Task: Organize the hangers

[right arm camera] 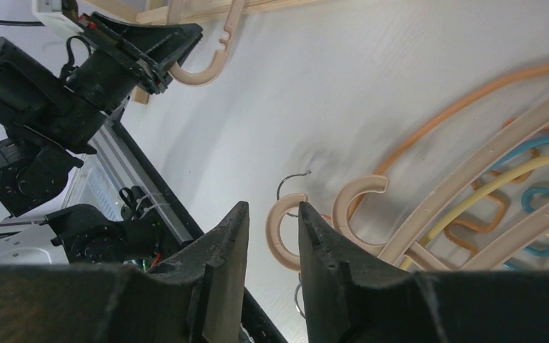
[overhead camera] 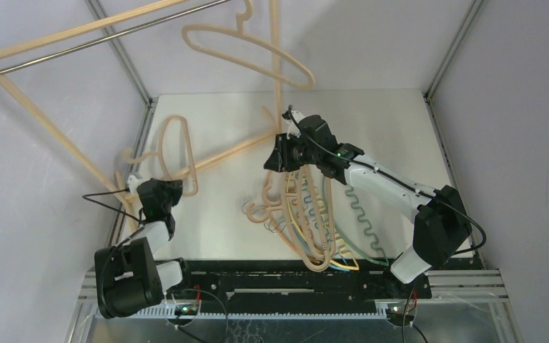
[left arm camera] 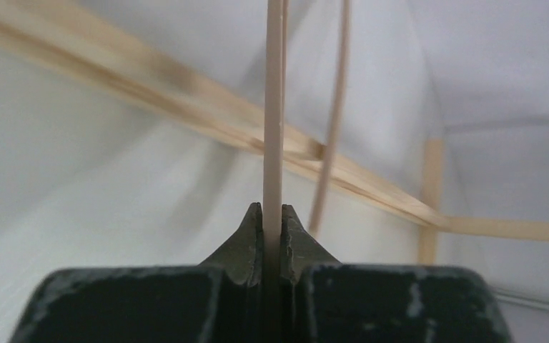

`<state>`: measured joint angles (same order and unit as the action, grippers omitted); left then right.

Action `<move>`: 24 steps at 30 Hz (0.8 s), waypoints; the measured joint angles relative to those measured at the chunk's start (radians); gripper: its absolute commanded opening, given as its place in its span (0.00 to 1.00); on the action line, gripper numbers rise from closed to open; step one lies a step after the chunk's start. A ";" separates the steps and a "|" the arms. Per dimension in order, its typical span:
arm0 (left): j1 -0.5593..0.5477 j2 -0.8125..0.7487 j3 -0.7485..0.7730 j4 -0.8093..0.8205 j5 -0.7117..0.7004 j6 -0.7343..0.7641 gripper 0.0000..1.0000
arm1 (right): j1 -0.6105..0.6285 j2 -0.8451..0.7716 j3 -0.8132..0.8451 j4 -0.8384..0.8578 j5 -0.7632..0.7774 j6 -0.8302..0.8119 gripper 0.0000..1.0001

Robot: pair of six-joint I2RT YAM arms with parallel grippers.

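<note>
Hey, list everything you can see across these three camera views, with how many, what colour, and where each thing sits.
rack frame: one, light wood with metal rail, back left.
hanging hanger: one, beige, high at the back by the rail.
held hanger: one, beige, left side.
hanger pile: count unclear, beige, orange, teal, yellow, green, table centre.
table: one, white.
left gripper: shut on the held hanger.
right gripper: open, above the pile's hooks.
</note>
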<state>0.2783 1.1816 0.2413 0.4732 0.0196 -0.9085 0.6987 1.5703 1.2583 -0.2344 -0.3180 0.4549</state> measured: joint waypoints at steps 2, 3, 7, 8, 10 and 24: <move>0.000 -0.027 0.003 0.031 0.027 0.000 0.00 | -0.003 0.000 0.000 0.002 0.000 0.002 0.39; 0.000 -0.043 0.003 0.033 0.038 0.002 0.00 | -0.004 0.000 -0.001 0.006 0.000 0.004 0.38; -0.014 -0.144 0.003 -0.036 0.046 0.032 0.00 | -0.005 0.000 -0.001 0.013 -0.001 0.008 0.38; -0.027 -0.182 0.004 -0.068 0.039 0.046 0.00 | -0.005 0.000 -0.001 0.016 -0.002 0.011 0.38; -0.074 -0.280 0.015 -0.157 0.009 0.080 0.00 | -0.005 0.000 -0.001 0.021 -0.004 0.016 0.38; -0.421 -0.599 0.346 -0.440 -0.217 0.397 0.00 | -0.006 0.000 -0.001 0.064 -0.028 0.051 0.37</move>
<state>-0.1425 0.5827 0.5869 0.0330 -0.1974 -0.5117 0.6922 1.5707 1.2572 -0.1707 -0.3462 0.5064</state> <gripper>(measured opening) 0.070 0.375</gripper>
